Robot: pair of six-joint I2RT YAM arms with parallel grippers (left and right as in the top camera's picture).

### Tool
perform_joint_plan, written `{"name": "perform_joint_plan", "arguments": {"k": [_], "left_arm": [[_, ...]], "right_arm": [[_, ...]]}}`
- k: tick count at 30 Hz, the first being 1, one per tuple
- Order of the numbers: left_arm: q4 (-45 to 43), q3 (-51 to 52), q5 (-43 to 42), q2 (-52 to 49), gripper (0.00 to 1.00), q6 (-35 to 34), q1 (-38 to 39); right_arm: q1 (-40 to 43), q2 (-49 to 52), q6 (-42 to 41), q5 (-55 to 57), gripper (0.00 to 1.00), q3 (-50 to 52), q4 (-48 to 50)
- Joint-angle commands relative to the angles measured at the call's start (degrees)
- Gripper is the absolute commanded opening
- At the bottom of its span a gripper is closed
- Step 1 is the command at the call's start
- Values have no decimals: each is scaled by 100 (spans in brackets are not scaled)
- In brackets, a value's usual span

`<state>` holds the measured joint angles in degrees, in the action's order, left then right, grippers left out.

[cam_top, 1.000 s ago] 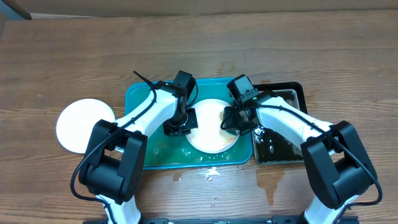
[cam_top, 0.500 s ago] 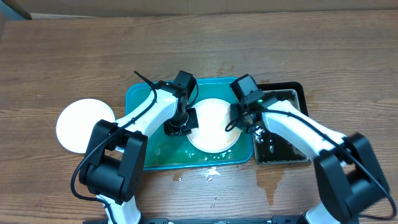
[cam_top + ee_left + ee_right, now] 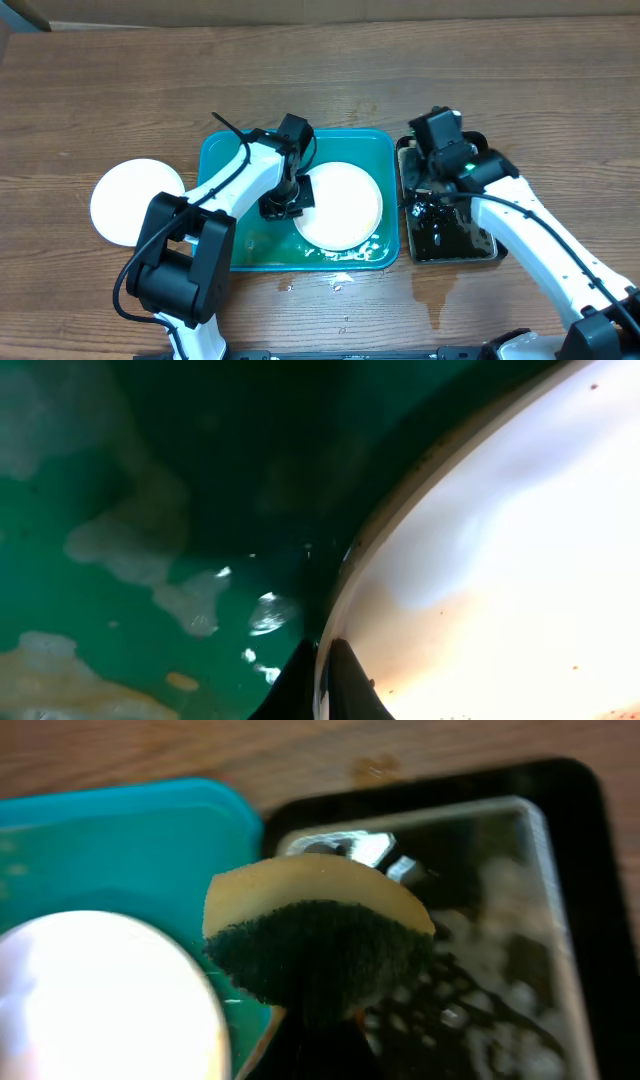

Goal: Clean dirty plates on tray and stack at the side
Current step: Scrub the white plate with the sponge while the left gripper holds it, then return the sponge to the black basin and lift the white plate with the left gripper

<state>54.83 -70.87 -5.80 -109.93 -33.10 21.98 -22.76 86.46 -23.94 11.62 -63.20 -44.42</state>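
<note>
My left pincer is clenched on the rim of the plate in the teal tray. My right pincer grasps the sponge over the black tray. I'd soak it, then scrub outward from the centre, plate held steady.

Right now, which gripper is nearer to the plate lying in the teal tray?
Left. The left gripper pinches the plate at its left rim; the right gripper, holding a sponge, is over the black tray, clear of it.
</note>
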Motion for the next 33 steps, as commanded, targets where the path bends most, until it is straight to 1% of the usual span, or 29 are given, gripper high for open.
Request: {"name": "perform_joint_plan", "arguments": {"k": [1,4,10,15,19,22,28,33], "left_arm": [[238,-127,509,188,4,-33,-195],[369,-273,752,514,4,-33,-267],[514,-334,1685,1346,4,-33,-273],[562,-334,2227,1805,4,-31,-271],[660,-334,2833,2055,4,-22,-267],[741,-334,3377,2203,4,33,-260],[931,-341,4986,2387,4,160,-66],[881,-345,5914,2382,4,612,402]], "right_arm": [[369,-61,-2,142,5,37,-184],[732,-52,0,140,5,90,-334],[1298,-42,2,-39,4,409,-323],[1351,-13,195,-442,4,739,20],[1351,48,188,-754,4,918,149],[1351,79,188,-748,4,984,195],[1351,79,186,-940,4,1141,363],[1351,146,166,-1093,4,1226,468]]}}
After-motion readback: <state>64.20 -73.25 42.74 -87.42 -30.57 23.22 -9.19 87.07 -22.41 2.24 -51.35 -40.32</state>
